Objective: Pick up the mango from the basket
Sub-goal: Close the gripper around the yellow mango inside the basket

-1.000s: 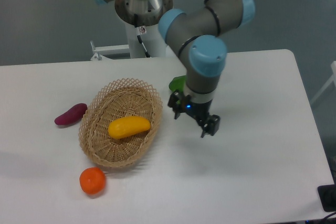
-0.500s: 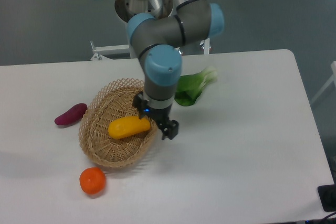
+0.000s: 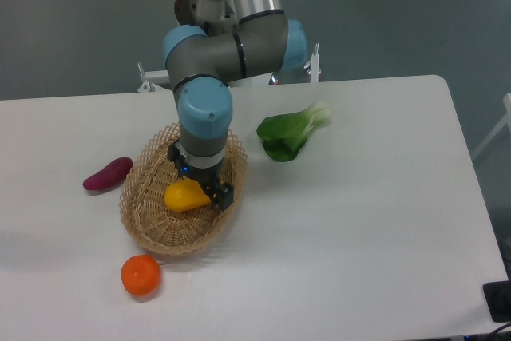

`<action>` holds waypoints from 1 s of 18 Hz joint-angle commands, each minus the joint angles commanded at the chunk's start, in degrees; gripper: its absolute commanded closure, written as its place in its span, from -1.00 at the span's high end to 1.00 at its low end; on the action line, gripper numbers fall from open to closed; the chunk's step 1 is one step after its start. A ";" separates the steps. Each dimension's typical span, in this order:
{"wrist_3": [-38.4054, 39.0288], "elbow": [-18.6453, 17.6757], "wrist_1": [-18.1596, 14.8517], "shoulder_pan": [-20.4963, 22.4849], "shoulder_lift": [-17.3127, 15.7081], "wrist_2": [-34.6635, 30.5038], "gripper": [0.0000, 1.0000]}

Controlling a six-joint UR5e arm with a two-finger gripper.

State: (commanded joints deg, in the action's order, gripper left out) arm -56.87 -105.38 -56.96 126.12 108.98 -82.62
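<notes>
A yellow-orange mango point(image 3: 183, 196) lies inside the tan wicker basket point(image 3: 145, 207) at the table's left-centre. My gripper point(image 3: 201, 184) hangs directly over the mango's right half and hides that end of it. The fingers point down with one dark fingertip point(image 3: 224, 196) showing at the mango's right side; the other shows at the wrist's left side, behind the mango. Whether the jaws touch the fruit cannot be made out. The arm reaches down from the base at the back.
A purple sweet potato point(image 3: 107, 173) lies left of the basket. An orange tangerine point(image 3: 140, 275) sits in front of it near the table's front. A green leafy vegetable point(image 3: 291, 133) lies to the right of the basket.
The gripper has swung left across the table, from right of the basket to over the mango inside it. The leafy vegetable, once hidden by the arm, now shows fully.
</notes>
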 joint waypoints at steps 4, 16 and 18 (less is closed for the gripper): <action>0.79 -0.09 1.85 -1.05 1.49 -0.18 1.00; 1.58 -0.17 1.94 -1.41 3.08 -0.53 0.92; 1.58 -0.09 1.94 -1.67 3.34 -0.53 0.79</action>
State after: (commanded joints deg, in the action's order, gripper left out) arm -55.28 -105.47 -55.02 124.46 112.32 -83.14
